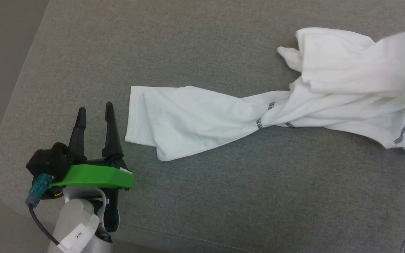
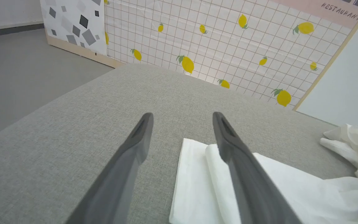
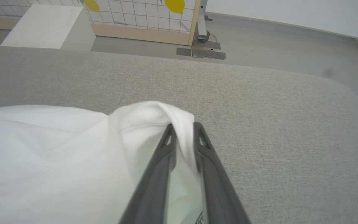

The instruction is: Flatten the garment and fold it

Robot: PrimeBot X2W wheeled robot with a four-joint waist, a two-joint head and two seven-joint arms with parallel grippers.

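Right wrist view: right end effector (image 3: 184,125) pinching a fold of the garment (image 3: 57,149); head view: left end effector (image 1: 95,107) spread wide, empty, beside the sleeve end.

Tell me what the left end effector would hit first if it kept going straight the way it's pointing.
Probably the lemon-patterned wall beyond the table: the left end effector points past the garment, whose sleeve end lies just to its right. Height above the surface is unclear.

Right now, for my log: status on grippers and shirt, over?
Left gripper open, beside the sleeve. Right gripper shut on the shirt. Shirt twisted, not flat. Nothing blocking.
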